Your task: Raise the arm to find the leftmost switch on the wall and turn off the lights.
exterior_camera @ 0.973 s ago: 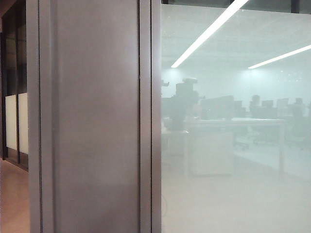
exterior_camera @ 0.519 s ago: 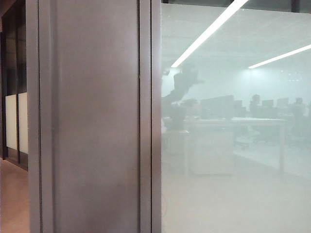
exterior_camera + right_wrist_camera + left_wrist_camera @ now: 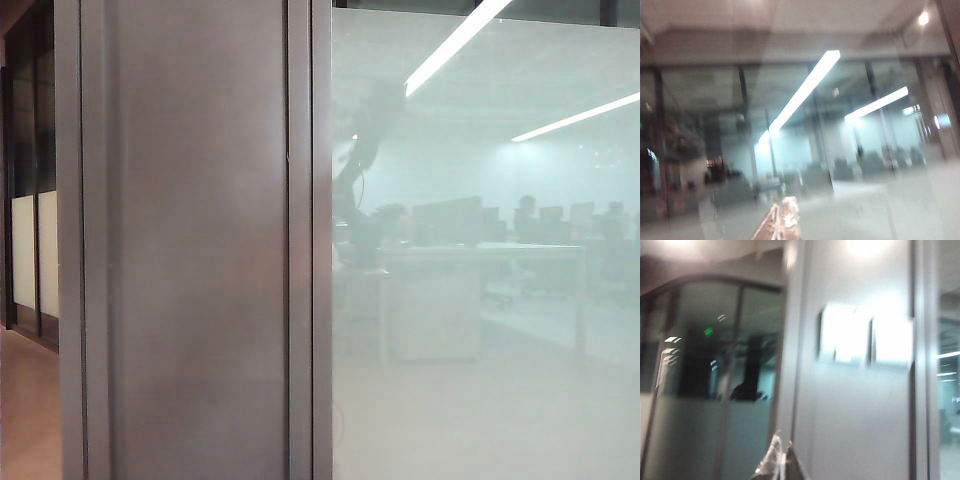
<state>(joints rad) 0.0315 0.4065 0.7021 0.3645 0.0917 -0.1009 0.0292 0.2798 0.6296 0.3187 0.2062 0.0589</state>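
Observation:
In the exterior view the arm [image 3: 357, 160] shows only as a hazy dark reflection in the milky glass, stretched upward from its bulky base [image 3: 362, 240]. The left wrist view, blurred, faces a grey wall with white switch plates side by side. The leftmost switch [image 3: 842, 332] is the plate nearest the glass partition. My left gripper [image 3: 781, 450] is shut and empty, pointing at the wall below the plates and apart from them. My right gripper [image 3: 781, 215] is also shut and empty and faces glass that mirrors lit ceiling lights [image 3: 805, 90].
A wide grey metal pillar [image 3: 190, 240] fills the left half of the exterior view, with frosted glass [image 3: 480, 350] to its right. Desks, dark monitors [image 3: 450, 220] and seated silhouettes show hazily in the glass. A dark glazed partition [image 3: 715, 365] stands beside the switch wall.
The reflected arm has risen from a folded pose over its base to a tall upward reach. Nothing was gripped or released.

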